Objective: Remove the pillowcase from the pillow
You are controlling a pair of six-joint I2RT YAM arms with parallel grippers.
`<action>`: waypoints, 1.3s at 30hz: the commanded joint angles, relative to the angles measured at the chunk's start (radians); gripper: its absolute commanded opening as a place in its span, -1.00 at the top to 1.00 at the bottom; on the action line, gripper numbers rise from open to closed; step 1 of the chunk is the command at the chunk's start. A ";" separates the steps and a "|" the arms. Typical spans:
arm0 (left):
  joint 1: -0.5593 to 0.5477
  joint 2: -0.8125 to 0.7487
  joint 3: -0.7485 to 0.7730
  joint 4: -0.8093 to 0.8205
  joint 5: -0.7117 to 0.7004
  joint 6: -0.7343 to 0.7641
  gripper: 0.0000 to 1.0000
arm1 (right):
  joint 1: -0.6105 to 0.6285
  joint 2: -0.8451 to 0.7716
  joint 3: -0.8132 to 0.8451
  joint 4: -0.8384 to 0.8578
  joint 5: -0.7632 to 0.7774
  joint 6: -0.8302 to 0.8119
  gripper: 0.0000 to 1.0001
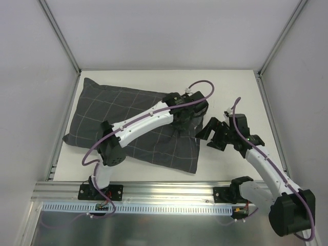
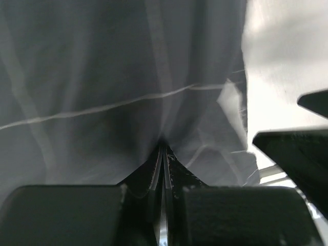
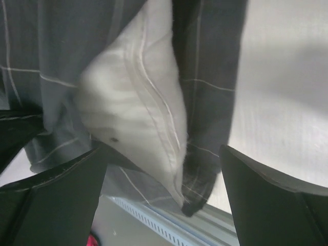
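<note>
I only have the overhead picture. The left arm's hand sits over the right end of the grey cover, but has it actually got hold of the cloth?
Observer: Yes. Its wrist camera shows the left hand shut, with a fold of the pillowcase pinched in it.
Visitor: Is anything white peeking out? I see only grey.
Observer: The right wrist camera shows a corner of the pillow bulging from the pillowcase's open end.
Visitor: Is the other hand holding that corner?
Observer: No. The right hand is open, spread wide in front of that corner and holding nothing.
</note>
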 commanded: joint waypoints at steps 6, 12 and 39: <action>0.074 -0.270 -0.160 0.041 0.044 -0.057 1.00 | 0.077 0.175 0.064 0.200 -0.014 0.061 -0.89; 0.054 -0.252 -0.135 0.057 0.124 -0.011 -0.15 | 0.077 0.201 0.080 0.220 -0.009 0.073 -0.89; 0.024 -0.198 -0.072 0.003 0.070 -0.026 1.00 | 0.034 0.123 0.017 0.235 -0.112 0.055 -0.91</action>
